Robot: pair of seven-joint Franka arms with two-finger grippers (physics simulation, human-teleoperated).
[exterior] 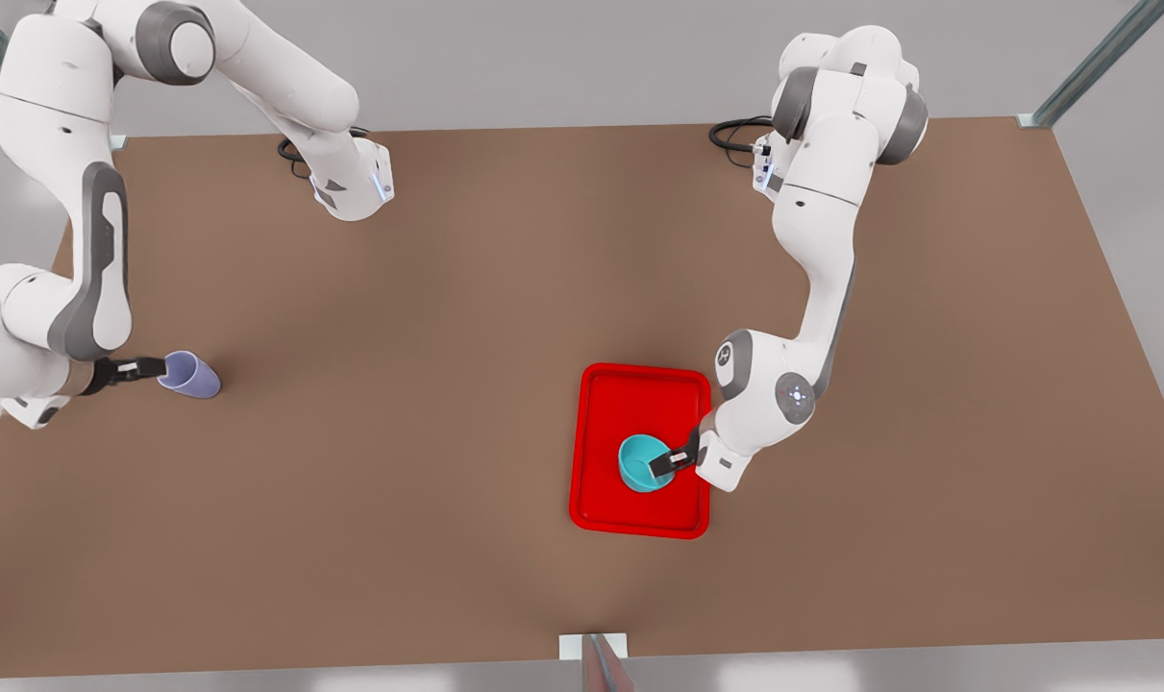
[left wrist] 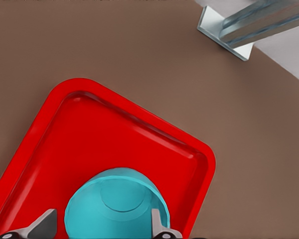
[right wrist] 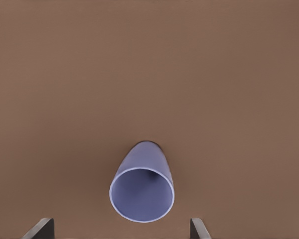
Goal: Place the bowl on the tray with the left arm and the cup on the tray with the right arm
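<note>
Bowl (exterior: 645,462) sits on tray (exterior: 596,442), left gripper (exterior: 675,459) jaws open around its rim; right gripper (exterior: 144,366) jaws spread wide beside cup (exterior: 189,375), lower left on the desk (exterior: 428,288).

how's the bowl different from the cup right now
The bowl is teal, low and wide; the cup is pale lavender, taller and narrower. The bowl sits inside the red tray; the cup stands on the bare brown table, far off toward the front view's left. The left pincer straddles the bowl's rim; the right pincer is open beside the cup. Both are plain, smooth and upright with their openings up.
</note>
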